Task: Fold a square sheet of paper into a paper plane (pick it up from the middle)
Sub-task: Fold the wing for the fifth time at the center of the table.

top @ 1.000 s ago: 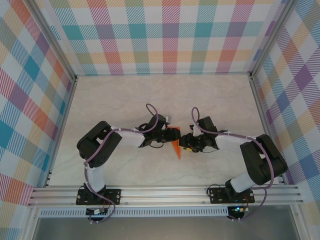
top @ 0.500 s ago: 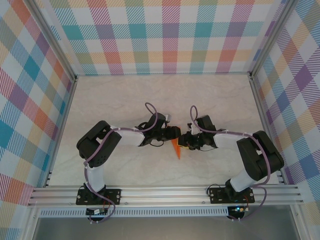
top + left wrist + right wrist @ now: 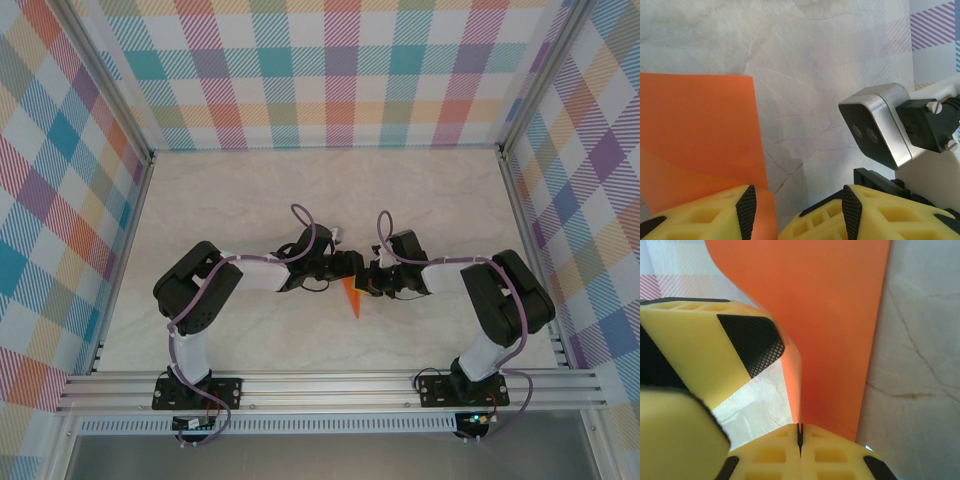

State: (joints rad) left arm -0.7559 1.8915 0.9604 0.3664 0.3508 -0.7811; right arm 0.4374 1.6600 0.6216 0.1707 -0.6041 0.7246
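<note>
Clamping the right gripper point(image 3: 800, 434) fully shut on a lower edge of the orange paper point(image 3: 835, 315), with the sheet curling up from the pinched seam. Holding the left gripper point(image 3: 796, 201) released, jaws apart over bare table point(image 3: 805, 75), one finger point(image 3: 746, 202) overlapping the paper's corner. Lying as a narrow wedge point(image 3: 352, 298) at mid-table between the two wrists, tip pointing toward the bases.
</note>
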